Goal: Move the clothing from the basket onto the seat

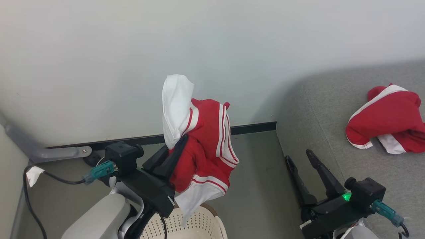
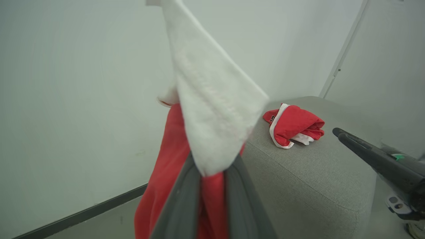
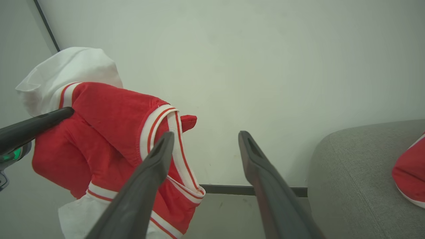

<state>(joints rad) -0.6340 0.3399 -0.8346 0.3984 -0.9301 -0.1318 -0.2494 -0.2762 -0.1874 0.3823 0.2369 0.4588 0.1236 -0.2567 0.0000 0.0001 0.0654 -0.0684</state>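
A red garment with white trim [image 1: 206, 142] hangs in the air above the cream basket [image 1: 199, 224], my left gripper [image 1: 177, 146] shut on it. The left wrist view has the same cloth [image 2: 212, 126] bunched between the two dark fingers; from the right wrist it appears at the left [image 3: 109, 139]. A second red garment [image 1: 386, 121] lies crumpled on the grey seat [image 1: 332, 109], also in the left wrist view [image 2: 294, 124]. My right gripper [image 1: 300, 159] stands open beside the seat's left edge, nothing between its fingers [image 3: 262, 176].
A pale wall with a dark baseboard [image 1: 252, 127] runs behind. Grey floor [image 1: 259, 186] separates the basket and the seat. A black cable [image 1: 30, 199] trails at the left, near a grey bracket [image 1: 49, 151].
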